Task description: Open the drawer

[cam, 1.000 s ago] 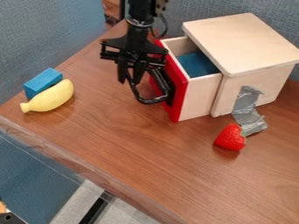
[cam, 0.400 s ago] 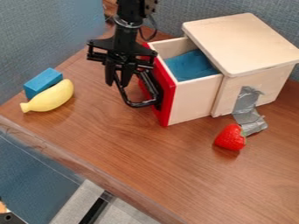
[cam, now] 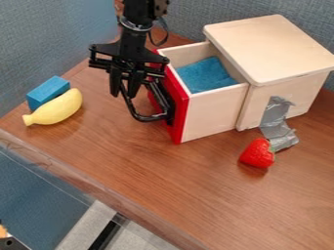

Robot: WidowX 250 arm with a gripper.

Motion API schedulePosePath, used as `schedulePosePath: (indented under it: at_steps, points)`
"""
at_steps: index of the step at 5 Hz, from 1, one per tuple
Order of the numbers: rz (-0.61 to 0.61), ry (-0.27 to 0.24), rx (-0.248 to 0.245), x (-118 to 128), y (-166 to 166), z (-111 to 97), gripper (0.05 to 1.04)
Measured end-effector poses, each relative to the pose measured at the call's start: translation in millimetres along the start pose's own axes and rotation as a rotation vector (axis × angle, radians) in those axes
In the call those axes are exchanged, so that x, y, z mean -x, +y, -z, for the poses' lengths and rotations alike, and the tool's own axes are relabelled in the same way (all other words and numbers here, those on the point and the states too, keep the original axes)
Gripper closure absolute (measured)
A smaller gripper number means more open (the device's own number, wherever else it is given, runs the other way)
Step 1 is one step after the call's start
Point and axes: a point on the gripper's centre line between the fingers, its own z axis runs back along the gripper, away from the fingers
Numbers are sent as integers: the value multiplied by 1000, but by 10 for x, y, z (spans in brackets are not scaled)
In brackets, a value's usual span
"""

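Brown wood tabletop (cam: 150, 166) under the pale box (cam: 271, 49); and the drawer (cam: 212, 112) stands open, left of the box, blue cloth (cam: 205, 75) inside; gripper (cam: 124, 94) left of the box too, at the black handle (cam: 145, 118), fingers parted; strawberry (cam: 257, 154) near the box; banana (cam: 55, 108) and blue block (cam: 48, 91) well apart from it, far left.

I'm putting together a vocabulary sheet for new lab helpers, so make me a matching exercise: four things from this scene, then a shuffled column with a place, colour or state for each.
1. drawer
2. toy banana
3. toy strawberry
4. rectangular block

A. red, lying near the silver tape
B. blue, right beside the yellow fruit
C. standing open, with a red front
D. yellow and curved

Right pairs: 1-C, 2-D, 3-A, 4-B
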Motion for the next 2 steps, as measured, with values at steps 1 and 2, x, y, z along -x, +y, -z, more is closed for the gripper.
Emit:
schedulePosePath:
  at_steps: [1, 2]
  points:
    - [-8, 5, -9, 8, 15, 0, 836]
    - [-13, 10, -8, 14, 21, 5, 803]
